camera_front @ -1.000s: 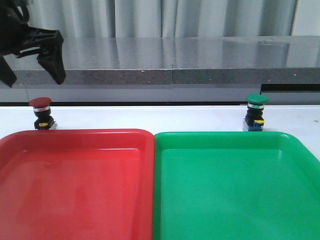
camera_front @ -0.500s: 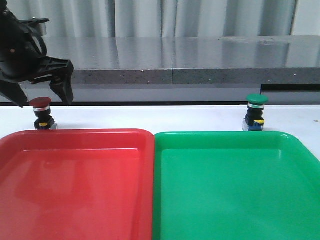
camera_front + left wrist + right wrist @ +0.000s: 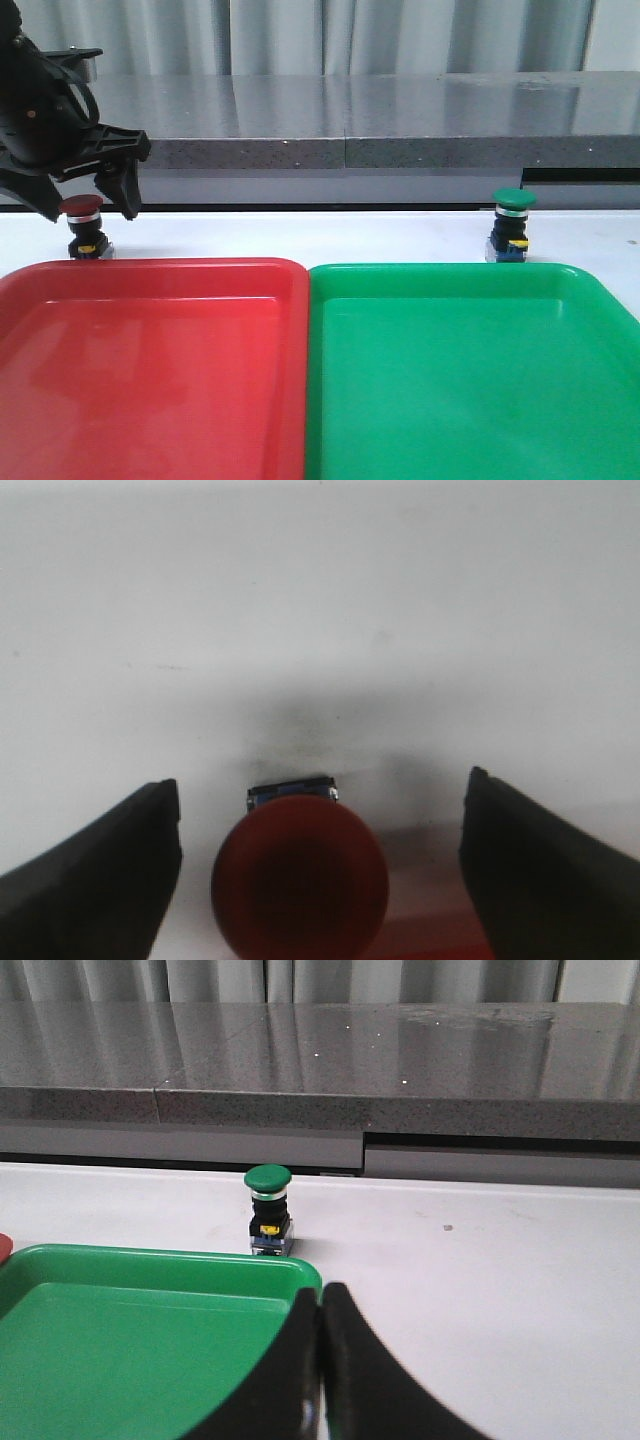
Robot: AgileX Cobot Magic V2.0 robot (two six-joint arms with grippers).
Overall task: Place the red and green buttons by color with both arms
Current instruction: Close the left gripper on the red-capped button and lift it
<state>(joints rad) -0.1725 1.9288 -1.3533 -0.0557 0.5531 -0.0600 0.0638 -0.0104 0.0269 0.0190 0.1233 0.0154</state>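
Red button (image 3: pixel 299 874) sits between open left claw (image 3: pixel 88 206) fingers.

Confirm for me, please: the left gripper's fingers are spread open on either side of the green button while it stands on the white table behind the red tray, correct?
Not quite: it is the red button, not the green one. The left wrist view shows its red cap between the left gripper's open fingers. The rest holds.

Clear gaps flank red button (image 3: pixel 299 875) between fingers (image 3: pixel 95 880).

Glossy plastic red tray (image 3: pixel 150 300) and green tray (image 3: pixel 470 300); matt white table (image 3: pixel 300 235).
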